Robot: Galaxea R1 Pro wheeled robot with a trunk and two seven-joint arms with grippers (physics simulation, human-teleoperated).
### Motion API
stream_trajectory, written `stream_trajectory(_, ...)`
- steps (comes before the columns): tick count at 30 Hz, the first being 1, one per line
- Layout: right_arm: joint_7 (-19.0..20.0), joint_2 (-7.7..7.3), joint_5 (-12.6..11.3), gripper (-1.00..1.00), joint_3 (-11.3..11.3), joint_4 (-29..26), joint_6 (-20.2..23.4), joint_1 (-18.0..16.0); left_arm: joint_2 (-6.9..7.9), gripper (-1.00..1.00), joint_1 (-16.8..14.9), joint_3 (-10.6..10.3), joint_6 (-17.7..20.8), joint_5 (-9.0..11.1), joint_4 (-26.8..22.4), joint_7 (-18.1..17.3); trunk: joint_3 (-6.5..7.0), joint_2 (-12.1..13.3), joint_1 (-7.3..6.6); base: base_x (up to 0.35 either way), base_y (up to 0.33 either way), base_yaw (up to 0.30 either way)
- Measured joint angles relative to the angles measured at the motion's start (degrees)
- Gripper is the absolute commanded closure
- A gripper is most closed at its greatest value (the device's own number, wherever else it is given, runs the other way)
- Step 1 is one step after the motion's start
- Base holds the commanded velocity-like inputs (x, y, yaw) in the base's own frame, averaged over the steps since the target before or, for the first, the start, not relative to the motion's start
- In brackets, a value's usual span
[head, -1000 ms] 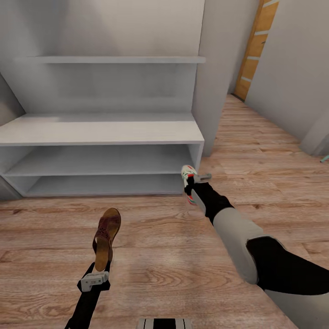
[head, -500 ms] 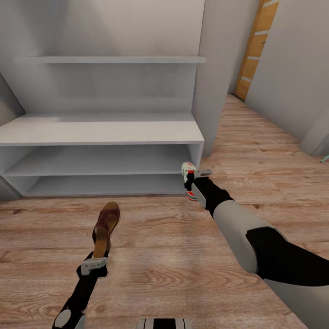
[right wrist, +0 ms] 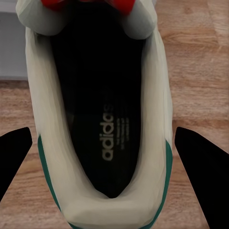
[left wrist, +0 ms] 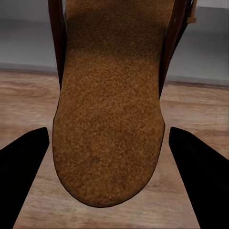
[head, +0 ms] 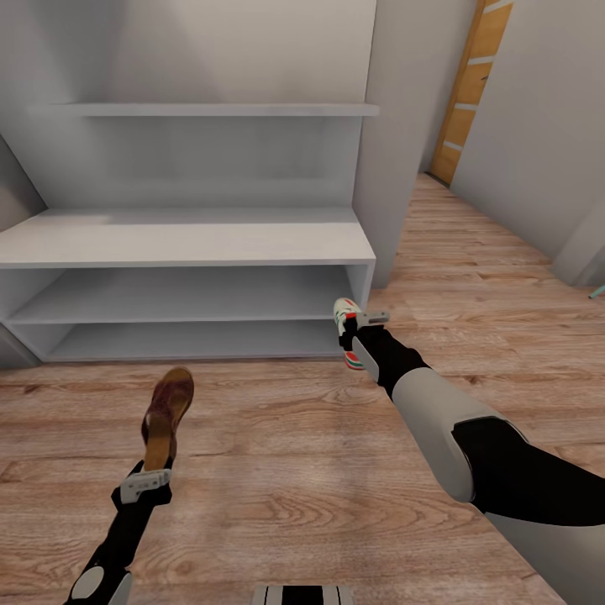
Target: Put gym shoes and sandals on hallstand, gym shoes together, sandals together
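Observation:
A dark brown sandal (head: 168,409) with a tan footbed (left wrist: 109,109) hangs just above the corridor floor (head: 286,454), in front of the hallstand (head: 185,244). My left gripper (head: 154,466) is shut on its heel end, with black fingers (left wrist: 24,167) on either side. My right gripper (head: 351,338) is shut on a white gym shoe (head: 344,323) with a green stripe and red patches. That shoe hangs by the hallstand's right end, level with its lower shelf. Its dark insole (right wrist: 102,105) faces the right wrist camera between my gripper (right wrist: 104,130) fingers (right wrist: 200,162).
A thin floating wall shelf (head: 202,109) hangs above the hallstand. A grey wall pillar (head: 395,126) stands just right of it, and the corridor runs on past it to a wooden door (head: 470,84). A small teal object (head: 597,291) lies at the far right.
My left arm has swung left, carrying the sandal with it. The right gripper with the gym shoe has barely shifted.

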Motion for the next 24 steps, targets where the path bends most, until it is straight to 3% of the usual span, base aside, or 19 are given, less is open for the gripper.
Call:
stream_trajectory(9, 0.12, 0.0, -0.06, 1.0, 0.0, -0.07, 0.11, -0.02, 0.31, 1.0, 0.46, 0.03, -0.19, -0.16, 0.42, -4.01, 0.0, 0.0, 0.0, 0.0, 0.0, 0.0)
stream_trajectory(24, 0.21, 0.0, -0.88, 1.0, 0.0, -0.29, 1.39, -1.44, 0.16, 1.0, 0.5, 0.05, -0.22, -0.18, 0.59, -4.89, 0.0, 0.0, 0.0, 0.0, 0.0, 0.0)
